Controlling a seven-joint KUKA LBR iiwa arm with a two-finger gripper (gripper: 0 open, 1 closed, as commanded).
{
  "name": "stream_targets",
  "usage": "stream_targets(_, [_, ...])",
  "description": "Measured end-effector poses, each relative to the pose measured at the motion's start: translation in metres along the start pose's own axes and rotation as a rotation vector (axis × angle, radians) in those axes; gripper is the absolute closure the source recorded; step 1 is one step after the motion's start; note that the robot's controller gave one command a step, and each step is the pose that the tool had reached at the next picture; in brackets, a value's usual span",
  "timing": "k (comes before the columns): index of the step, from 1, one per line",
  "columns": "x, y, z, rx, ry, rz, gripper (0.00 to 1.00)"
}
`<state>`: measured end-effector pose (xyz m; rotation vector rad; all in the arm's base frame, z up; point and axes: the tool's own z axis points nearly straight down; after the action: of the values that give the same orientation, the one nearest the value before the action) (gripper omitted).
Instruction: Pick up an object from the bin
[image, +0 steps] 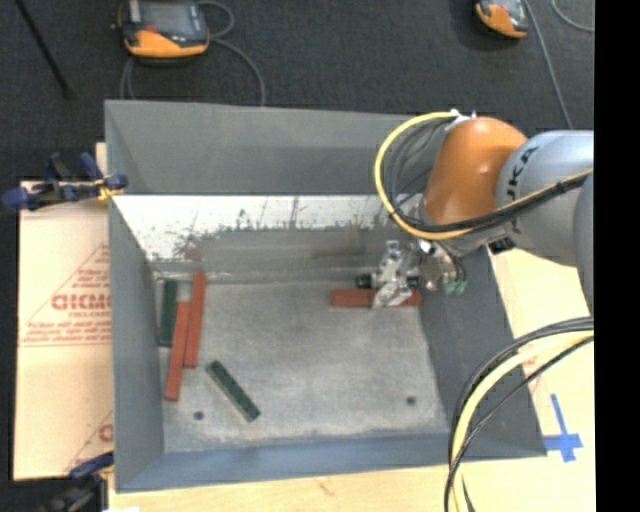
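Camera view: gripper (397, 287) over red-brown bar (350, 298)

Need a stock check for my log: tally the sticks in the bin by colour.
Red-brown sticks: 3 (two at left, one beneath the gripper at)
Dark green sticks: 3 ()
Total: 6

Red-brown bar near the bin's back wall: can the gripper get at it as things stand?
Probably yes. The gripper is right over the right end of the red-brown bar. A dark green bar lies right beside it, and the other bars lie far to the left.
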<state>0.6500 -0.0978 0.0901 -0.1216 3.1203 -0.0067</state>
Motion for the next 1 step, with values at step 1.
stream_targets(1, [0.0, 0.0, 0.0, 0.0, 0.0, 0.0, 1.0])
